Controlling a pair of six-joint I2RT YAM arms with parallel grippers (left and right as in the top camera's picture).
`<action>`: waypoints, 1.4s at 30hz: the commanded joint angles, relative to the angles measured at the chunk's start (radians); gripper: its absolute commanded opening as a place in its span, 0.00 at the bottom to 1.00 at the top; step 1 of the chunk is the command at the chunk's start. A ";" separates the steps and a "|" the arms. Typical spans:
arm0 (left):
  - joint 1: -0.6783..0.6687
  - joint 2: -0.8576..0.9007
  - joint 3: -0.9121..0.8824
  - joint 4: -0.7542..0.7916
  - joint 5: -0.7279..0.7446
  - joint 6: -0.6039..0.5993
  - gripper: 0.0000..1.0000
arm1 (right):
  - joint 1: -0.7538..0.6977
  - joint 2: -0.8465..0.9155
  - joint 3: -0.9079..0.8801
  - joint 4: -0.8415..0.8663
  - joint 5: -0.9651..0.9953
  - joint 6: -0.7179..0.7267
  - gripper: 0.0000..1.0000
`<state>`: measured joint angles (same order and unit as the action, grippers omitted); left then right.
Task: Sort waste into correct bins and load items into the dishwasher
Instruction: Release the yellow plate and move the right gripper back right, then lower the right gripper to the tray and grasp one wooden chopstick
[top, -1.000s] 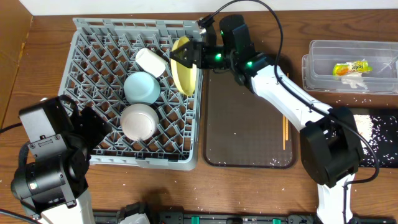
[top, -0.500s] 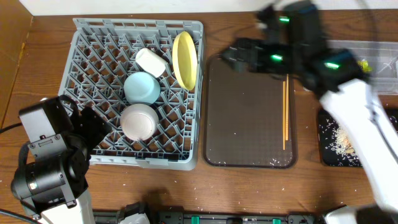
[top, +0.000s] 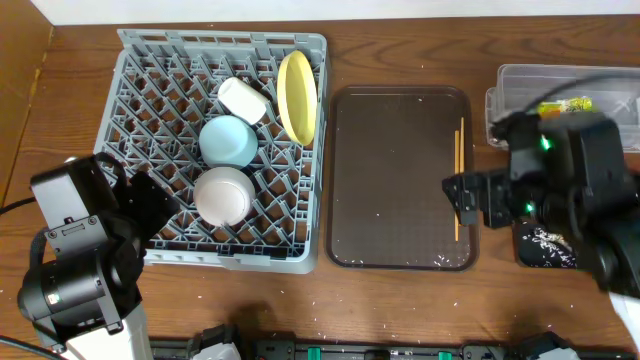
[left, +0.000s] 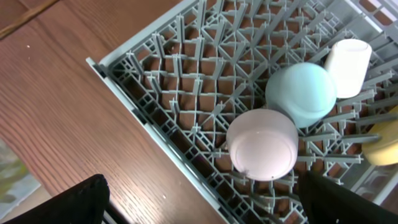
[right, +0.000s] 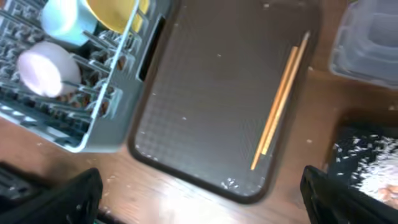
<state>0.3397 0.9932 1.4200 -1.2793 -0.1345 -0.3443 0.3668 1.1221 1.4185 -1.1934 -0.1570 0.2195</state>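
Observation:
The grey dish rack (top: 150, 80) holds a whitish cup (top: 243, 98), a light blue bowl (top: 228, 140), a white bowl (top: 222, 195), both bowls upside down, and a pale yellow plate (top: 297, 95) standing on edge. Chopsticks (top: 459, 180) lie on the brown tray (top: 400, 180). My right gripper (top: 466, 200) hovers open and empty by the tray's right edge; its wrist view shows the chopsticks (right: 280, 102). My left gripper (top: 140, 205) is open and empty over the rack's front left edge (left: 143, 118). The snack wrapper (top: 567, 104) lies in the clear bin (top: 560, 75).
The black bin (top: 545, 248) with rice bits (right: 367, 168) is mostly hidden under my right arm. Loose crumbs dot the wooden table near the tray's front. The left wrist view shows the white bowl (left: 261, 144), blue bowl (left: 301, 93) and cup (left: 348, 59).
My right arm swung from the yellow plate in the rack across to the tray's right side. The plate stays standing in the rack. The left arm has not moved.

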 joint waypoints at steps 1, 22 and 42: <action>0.004 0.001 0.011 -0.001 -0.012 -0.013 0.98 | 0.006 -0.093 -0.160 0.125 0.151 0.067 0.99; 0.004 0.001 0.011 -0.002 -0.012 -0.013 0.98 | -0.028 0.559 -0.256 0.381 0.160 0.151 0.41; 0.004 0.001 0.011 -0.001 -0.012 -0.013 0.98 | -0.151 0.696 -0.253 0.470 0.043 0.115 0.35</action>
<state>0.3397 0.9928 1.4200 -1.2785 -0.1349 -0.3447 0.2218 1.8095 1.1461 -0.7307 -0.0792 0.3565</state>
